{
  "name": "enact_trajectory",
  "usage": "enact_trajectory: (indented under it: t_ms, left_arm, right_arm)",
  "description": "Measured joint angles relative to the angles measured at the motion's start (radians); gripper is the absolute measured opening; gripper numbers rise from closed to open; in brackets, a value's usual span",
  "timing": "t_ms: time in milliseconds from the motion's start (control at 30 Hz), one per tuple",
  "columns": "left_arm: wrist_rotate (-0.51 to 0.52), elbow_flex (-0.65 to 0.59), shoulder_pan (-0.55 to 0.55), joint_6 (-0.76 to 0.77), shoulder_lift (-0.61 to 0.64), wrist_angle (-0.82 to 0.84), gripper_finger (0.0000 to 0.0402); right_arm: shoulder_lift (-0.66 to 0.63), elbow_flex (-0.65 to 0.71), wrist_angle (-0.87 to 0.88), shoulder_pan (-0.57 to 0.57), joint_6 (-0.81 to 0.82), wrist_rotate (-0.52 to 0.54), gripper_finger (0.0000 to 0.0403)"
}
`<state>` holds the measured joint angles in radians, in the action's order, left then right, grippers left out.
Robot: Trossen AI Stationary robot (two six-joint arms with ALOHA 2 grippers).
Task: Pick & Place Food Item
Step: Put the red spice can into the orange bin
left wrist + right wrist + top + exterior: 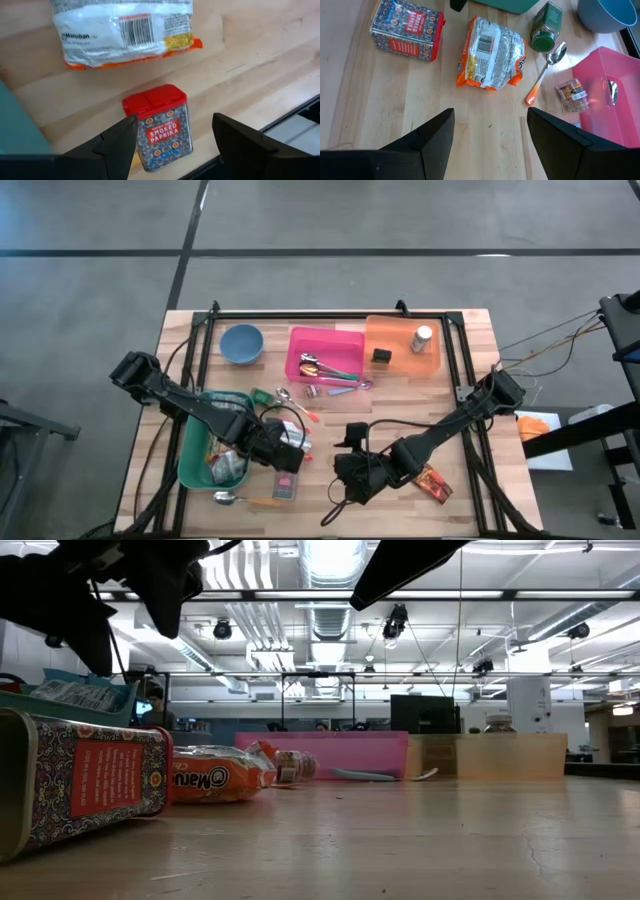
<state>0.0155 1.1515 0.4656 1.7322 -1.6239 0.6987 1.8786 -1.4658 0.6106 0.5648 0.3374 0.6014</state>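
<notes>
From above, the wooden worktop [470,510] carries a teal bin [195,455] at the left arm, with packets inside (contents too small to name), a blue bowl [241,343] that looks empty, a pink tray [345,345] holding cutlery, and an orange tray [395,335] with a white-capped jar [423,338] and a small dark block. The left tool [290,465] hangs over the smoked paprika tin [287,486]; the right tool [350,475] hovers near the worktop's middle.

At table height, the paprika tin [75,785] lies on its side close by, with the orange noodle packet [215,775] just behind it, both resting on the wood.

The left wrist view shows the left tool [175,137] released, its fingers spread to either side of the paprika tin [160,125] without touching it (the noodle packet [127,30] lies beyond).

The right wrist view shows the right tool [490,130] also released and carrying nothing, facing the noodle packet [491,52], a green spice jar [546,27] and an orange-handled spoon [547,70].

Judged from this, no food item is grasped yet; the pick and the whole placing remain to be done.
</notes>
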Motion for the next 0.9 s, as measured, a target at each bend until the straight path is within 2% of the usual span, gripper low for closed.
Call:
enact_trajectory:
  t_ms: [167, 400, 733, 900]
  left_arm:
    - [0.022, 0.0, 0.013, 0.031, -0.001, -0.063, 0.0258]
    - [0.037, 0.0, 0.029, 0.08, -0.004, -0.059, 0.0265]
    - [0.037, 0.079, 0.031, 0.106, -0.013, 0.06, 0.0333]
    - [0.037, 0.147, 0.031, 0.105, -0.077, 0.108, 0.0358]
  right_arm:
    - [0.0, 0.0, -0.002, 0.0, 0.0, 0.0, 0.0248]
    - [0.0, 0.0, -0.003, 0.0, 0.0, 0.0, 0.0248]
    - [0.0, 0.0, -0.017, 0.0, 0.0, 0.0, 0.0248]
    - [0.0, 0.0, -0.022, 0.0, 0.0, 0.0, 0.0248]
